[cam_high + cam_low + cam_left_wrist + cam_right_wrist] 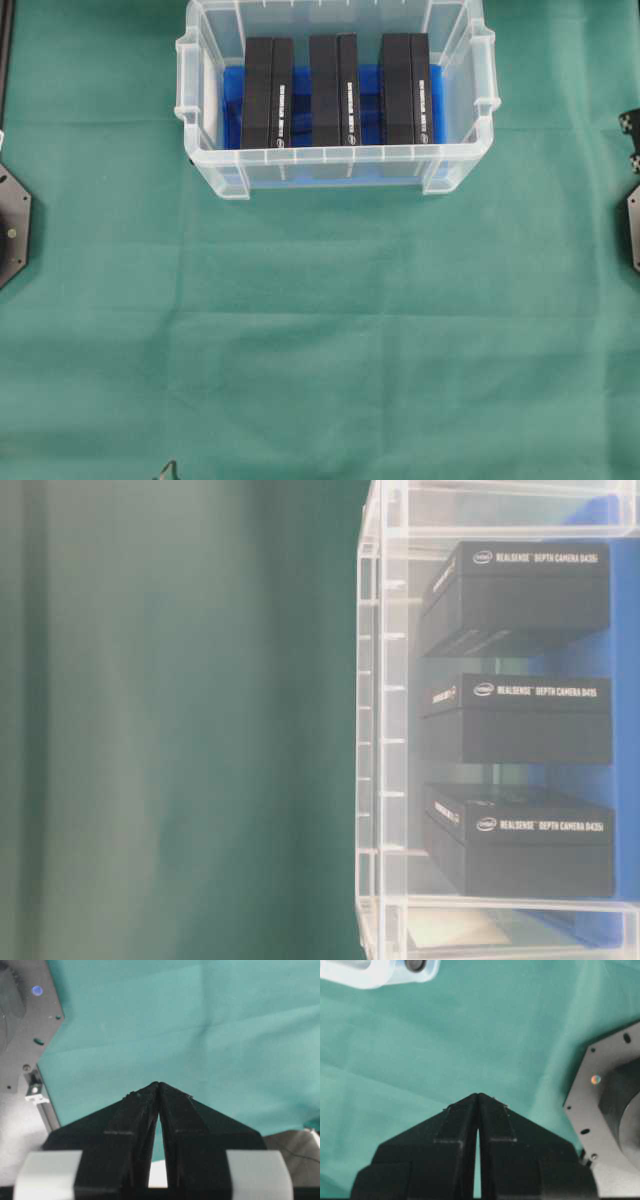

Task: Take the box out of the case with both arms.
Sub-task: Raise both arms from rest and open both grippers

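The clear plastic case (330,155) stands at the back of the green cloth, lined with a blue sheet (228,95). Three black boxes stand on edge inside it: left (266,90), middle (333,88) and right (404,86). Through the case wall (385,740) the table-level view shows them with white lettering (530,720). My left gripper (158,1084) is shut, tips touching, empty, over bare cloth. My right gripper (478,1095) is likewise shut and empty above the cloth. Neither gripper shows in the overhead view; both are far from the case.
Black arm base plates sit at the left edge (12,225) and right edge (632,225) of the overhead view. A base plate (25,1035) lies left of my left gripper, another (607,1125) right of my right gripper. A corner of the clear plastic case shows top left.
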### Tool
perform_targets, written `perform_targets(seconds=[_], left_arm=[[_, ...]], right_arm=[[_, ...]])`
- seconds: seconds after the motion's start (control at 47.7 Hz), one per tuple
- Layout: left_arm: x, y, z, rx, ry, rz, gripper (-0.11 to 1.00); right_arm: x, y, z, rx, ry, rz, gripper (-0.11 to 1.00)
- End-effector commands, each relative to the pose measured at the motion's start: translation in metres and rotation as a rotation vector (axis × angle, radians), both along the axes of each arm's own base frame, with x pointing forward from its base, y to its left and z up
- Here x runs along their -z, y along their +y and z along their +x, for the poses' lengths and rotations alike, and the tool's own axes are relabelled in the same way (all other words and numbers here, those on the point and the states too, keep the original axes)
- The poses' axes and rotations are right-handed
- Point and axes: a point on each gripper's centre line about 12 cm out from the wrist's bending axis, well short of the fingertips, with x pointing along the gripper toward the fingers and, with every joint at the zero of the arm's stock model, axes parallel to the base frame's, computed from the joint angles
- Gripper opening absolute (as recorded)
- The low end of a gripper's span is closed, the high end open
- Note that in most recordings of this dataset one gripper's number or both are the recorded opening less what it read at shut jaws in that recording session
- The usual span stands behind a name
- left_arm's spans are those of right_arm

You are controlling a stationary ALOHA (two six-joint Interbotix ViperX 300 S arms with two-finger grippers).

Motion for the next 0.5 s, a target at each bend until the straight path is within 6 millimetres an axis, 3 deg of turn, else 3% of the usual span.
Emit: perform_targets(seconds=[0.0,0.168,0.482], left_arm=[[-0.007,0.002,0.002,-0.011,-0.021,0.01,0.02],[-0.007,0.015,0.006,-0.025,-0.011,0.039,0.02],[-0.007,0.072,0.007,-0.013,0.016,0.134,0.02]], right_arm=[[-0.008,-0.002,0.001,0.008,-0.019,-0.011,0.01],[-0.008,-0.016,0.002,0.041,-0.012,-0.077,0.01],[-0.002,-0.084,-0.009,0.064,0.084,-0.162,0.01]])
